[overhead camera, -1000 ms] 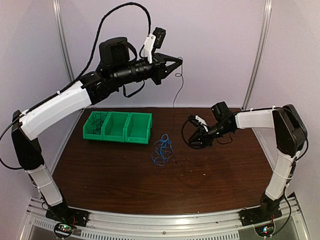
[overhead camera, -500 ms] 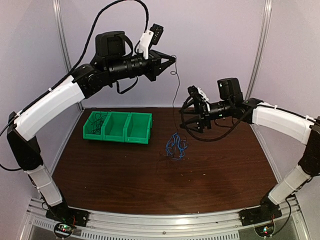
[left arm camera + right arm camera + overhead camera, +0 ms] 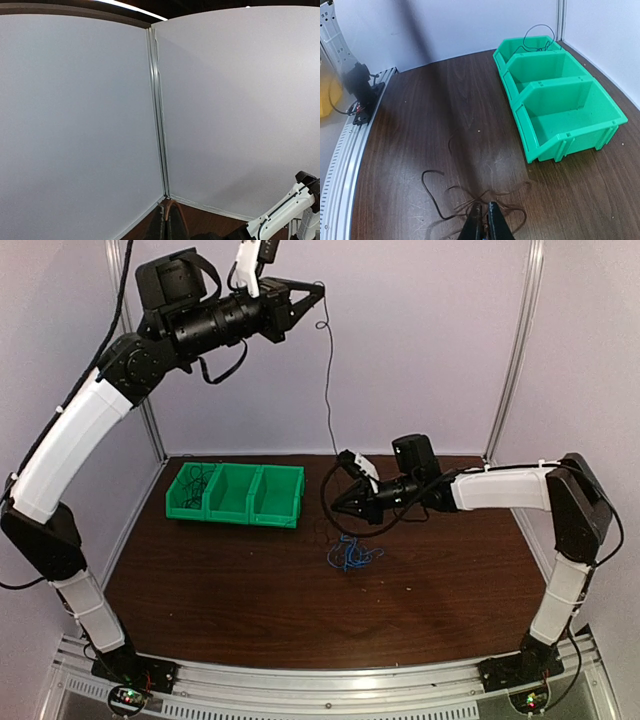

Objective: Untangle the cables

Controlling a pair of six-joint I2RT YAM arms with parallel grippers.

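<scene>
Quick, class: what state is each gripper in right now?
Left gripper: closed, holding a hair-thin black wire that hangs down.
Right gripper: closed, pinching thin dark wires.

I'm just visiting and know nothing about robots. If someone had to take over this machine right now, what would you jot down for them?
Left gripper: shut and raised high, with a black cable hanging from its tip toward the table.
Right gripper: looks shut, low over the table, apparently pinching strands of the tangle.
Cables: the blue and black tangle sits beneath the right gripper. A few black wires lie in the green bin, in the leftmost compartment as the top view shows it.
Done: some wires are binned, and one black cable is partly drawn out.
Left: free that cable, then separate the rest of the tangle.
</scene>
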